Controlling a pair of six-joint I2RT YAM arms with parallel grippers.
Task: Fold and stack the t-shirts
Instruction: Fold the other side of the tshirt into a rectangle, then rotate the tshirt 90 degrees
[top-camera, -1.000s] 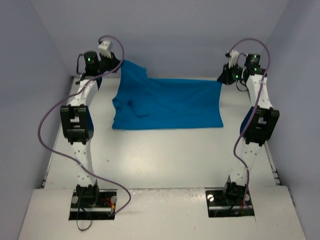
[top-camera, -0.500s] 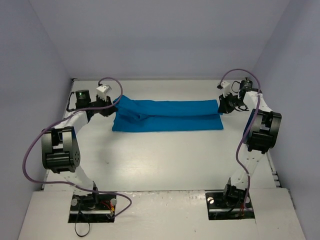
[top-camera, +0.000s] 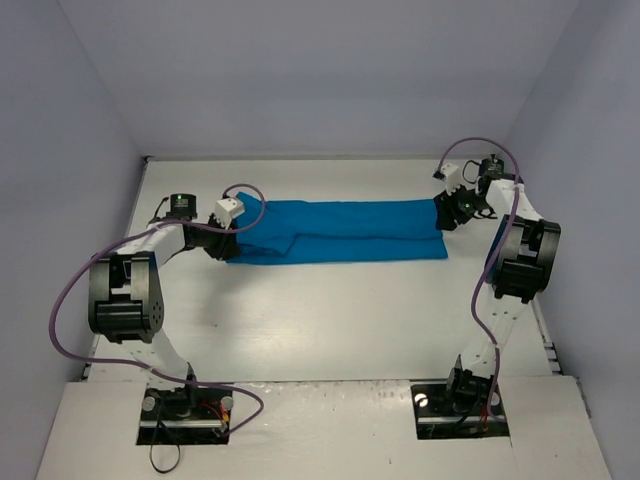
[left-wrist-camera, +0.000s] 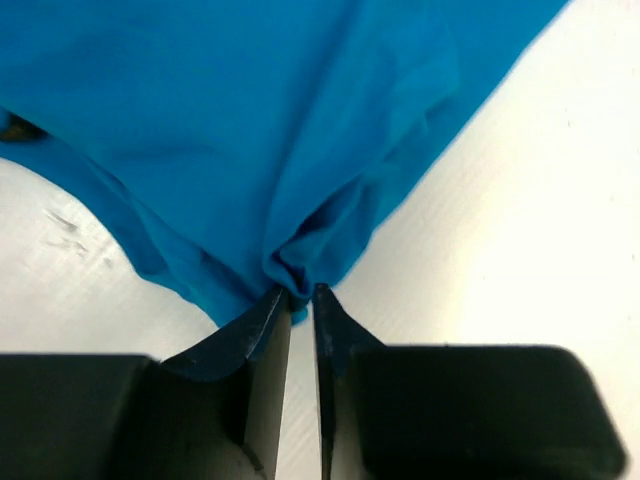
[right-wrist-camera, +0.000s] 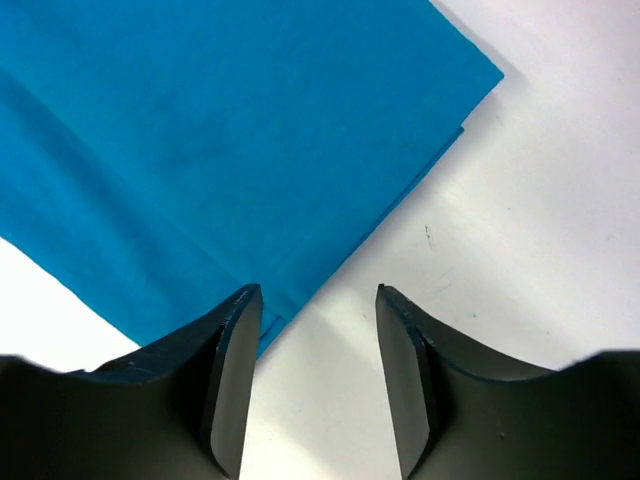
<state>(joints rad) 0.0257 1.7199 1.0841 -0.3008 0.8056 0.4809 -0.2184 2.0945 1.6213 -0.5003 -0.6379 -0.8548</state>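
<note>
T-shirt (top-camera: 340, 231) teal, folded lengthwise, left end bunched

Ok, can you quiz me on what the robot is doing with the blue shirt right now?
1. True or false: the left end effector is pinching a bunch of the t-shirt.
2. Pick one. The right end effector is: A) open, next to the t-shirt's edge; B) shut tight on a sleeve; C) holding a cup.
3. Fill the gap: the t-shirt lies as a long folded strip on the white ____.

Key: 1 true; 2 A; 3 table.
</note>
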